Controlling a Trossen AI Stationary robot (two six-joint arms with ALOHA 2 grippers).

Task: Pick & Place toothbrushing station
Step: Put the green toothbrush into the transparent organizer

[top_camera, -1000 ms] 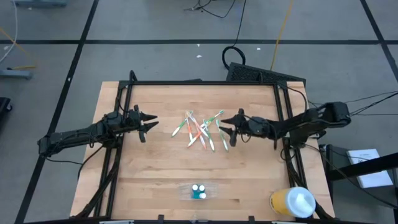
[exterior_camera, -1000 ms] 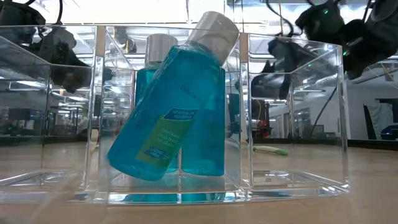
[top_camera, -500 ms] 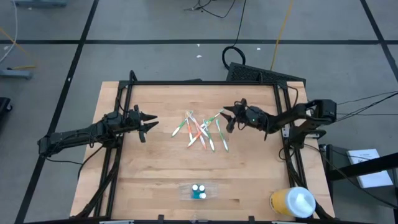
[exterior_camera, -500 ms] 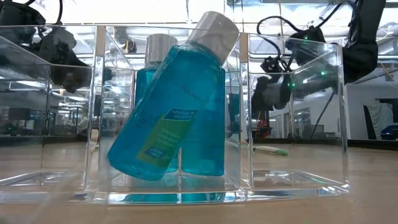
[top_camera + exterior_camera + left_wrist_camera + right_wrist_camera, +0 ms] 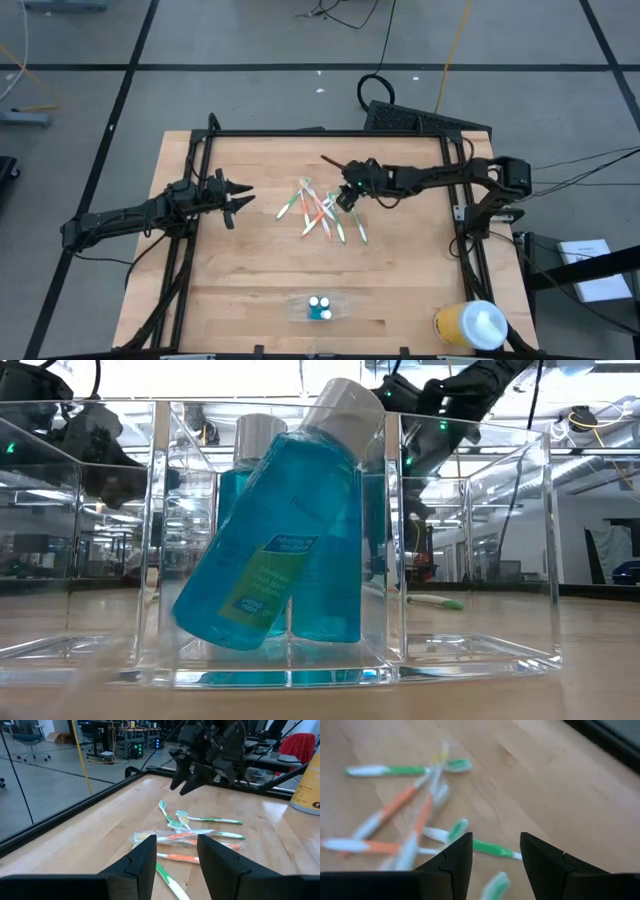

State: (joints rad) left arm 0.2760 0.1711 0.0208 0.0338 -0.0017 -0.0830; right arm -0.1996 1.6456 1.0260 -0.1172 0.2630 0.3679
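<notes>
Waiting at the table's left edge, the left gripper (image 5: 240, 198) holds nothing, jaws parted. Centrally, loose toothbrushes (image 5: 322, 211) lie unsorted; none appear placed yet. The right gripper (image 5: 341, 197) hovers over them, jaws apart and empty. Nearer the front edge, the toothbrushing station (image 5: 319, 308) contains three blue bottles (image 5: 275, 540), one leaning.

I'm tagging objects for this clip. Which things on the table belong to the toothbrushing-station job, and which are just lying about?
Part of the job:
- clear holder, near the table's front edge
- blue bottles in its middle compartment
- toothbrushes, loose mid-table
- right gripper, open above the brushes
- left gripper, open, waiting beside them

Lying about:
- yellow cup, front right corner
</notes>
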